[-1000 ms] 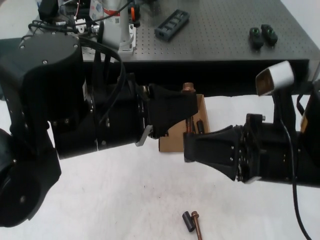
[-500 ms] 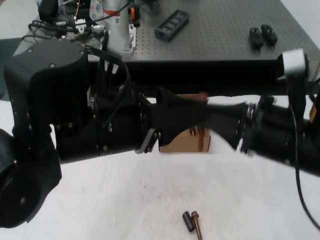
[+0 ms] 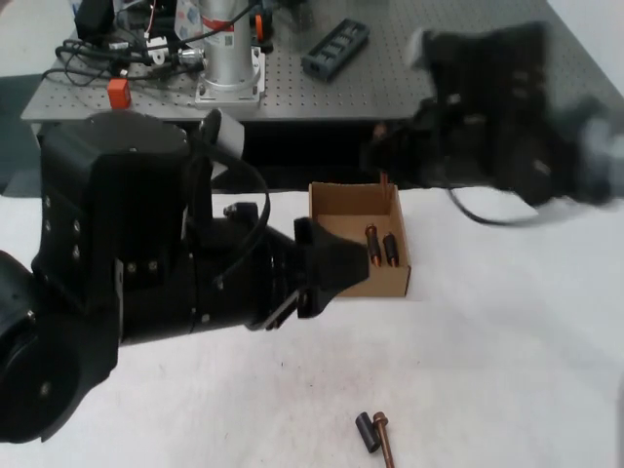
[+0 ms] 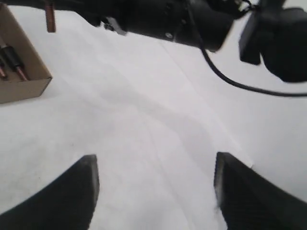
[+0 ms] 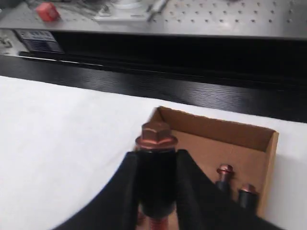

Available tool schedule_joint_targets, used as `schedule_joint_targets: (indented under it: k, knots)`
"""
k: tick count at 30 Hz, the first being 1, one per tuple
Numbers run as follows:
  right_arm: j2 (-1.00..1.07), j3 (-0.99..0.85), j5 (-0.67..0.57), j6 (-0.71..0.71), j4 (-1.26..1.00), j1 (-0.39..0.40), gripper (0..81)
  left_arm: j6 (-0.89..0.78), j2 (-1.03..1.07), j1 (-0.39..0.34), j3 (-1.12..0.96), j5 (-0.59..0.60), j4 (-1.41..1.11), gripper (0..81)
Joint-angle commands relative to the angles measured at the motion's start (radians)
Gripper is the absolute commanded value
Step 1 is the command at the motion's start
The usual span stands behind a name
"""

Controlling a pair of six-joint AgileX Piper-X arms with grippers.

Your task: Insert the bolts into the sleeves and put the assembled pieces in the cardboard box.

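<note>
Bolt point(image 5: 156, 135) seated in its sleeve point(image 5: 156, 189) is hanging upright, clamped by the right gripper point(image 5: 157, 177), just above the cardboard box's point(image 5: 216, 130) far rim. The left gripper point(image 4: 156, 163), fingers spread and empty, is idling beside the box, where two finished pieces point(image 5: 224, 171) are lying.

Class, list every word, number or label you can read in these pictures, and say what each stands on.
No text can be read.
The dark label on the front edge of the bench: print too blurred to read.
The cardboard box: no print shows.
</note>
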Motion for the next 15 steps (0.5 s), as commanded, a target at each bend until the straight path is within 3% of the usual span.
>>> schedule_joint_targets:
  k: [1, 7, 9, 13, 15]
  knots:
    - [0.187, -0.202, 0.037, -0.051, 0.182, -0.001, 1.1, 0.032, -0.002, -0.001, -0.002, -0.040, 0.036, 49.4]
    - [0.389, -0.381, 0.039, -0.051, 0.331, -0.001, 3.1, 0.061, -0.002, -0.001, -0.002, -0.077, 0.051, 49.4]
    - [0.418, -0.406, 0.039, -0.051, 0.364, -0.001, 12.0, 0.061, -0.002, -0.001, -0.002, -0.084, 0.051, 49.4]
    - [0.428, -0.418, 0.031, -0.051, 0.368, -0.001, 38.9, 0.061, -0.002, -0.001, -0.002, -0.083, 0.051, 49.4]
    - [0.403, -0.418, 0.031, -0.051, 0.355, -0.001, 42.4, 0.061, -0.002, -0.001, -0.002, -0.083, 0.051, 49.4]
